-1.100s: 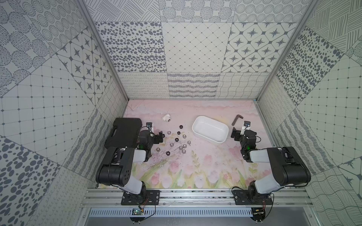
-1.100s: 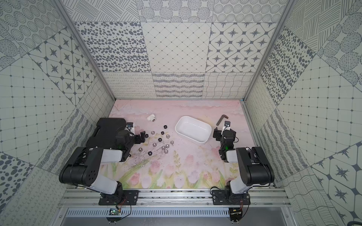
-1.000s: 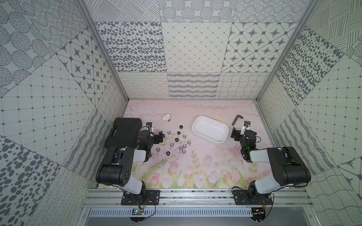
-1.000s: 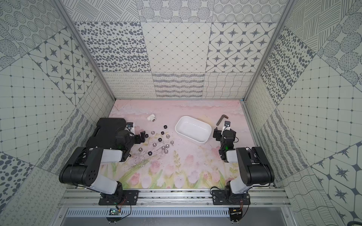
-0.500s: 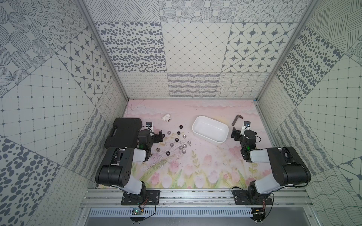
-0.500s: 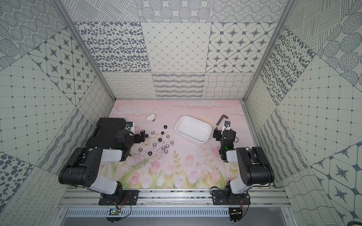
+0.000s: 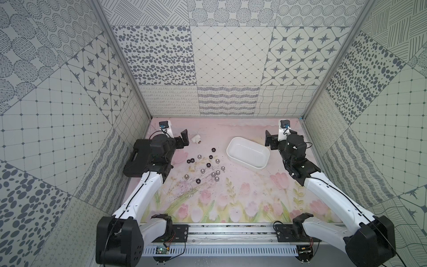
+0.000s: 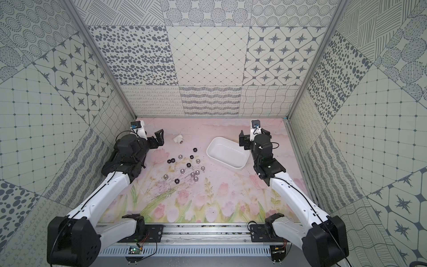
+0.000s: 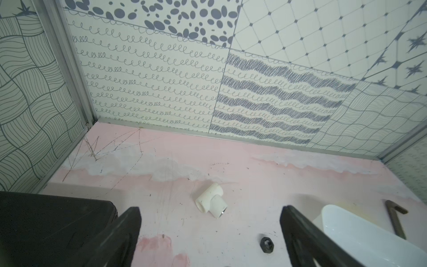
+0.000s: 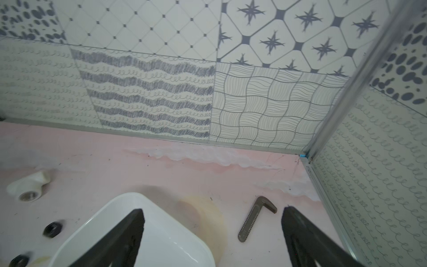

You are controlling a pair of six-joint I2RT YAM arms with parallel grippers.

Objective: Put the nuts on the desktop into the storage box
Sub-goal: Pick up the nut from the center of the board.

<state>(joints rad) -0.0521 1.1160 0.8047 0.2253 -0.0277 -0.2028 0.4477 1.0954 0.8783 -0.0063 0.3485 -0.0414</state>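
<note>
Beside the left jaws, spread empty like the right jaws, the nuts [image 7: 208,164] lie scattered; best centre over one, pinch squarely.

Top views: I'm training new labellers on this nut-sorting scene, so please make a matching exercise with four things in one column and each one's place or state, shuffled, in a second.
Things:
1. storage box
2. nuts
3. pipe fitting
4. black case

Places or states:
A. partly under the left arm
B. white and empty
C. scattered on the desktop between the case and the box
D. white, lying alone, farther back than the nuts

Pairs: 1-B, 2-C, 3-D, 4-A.
</note>
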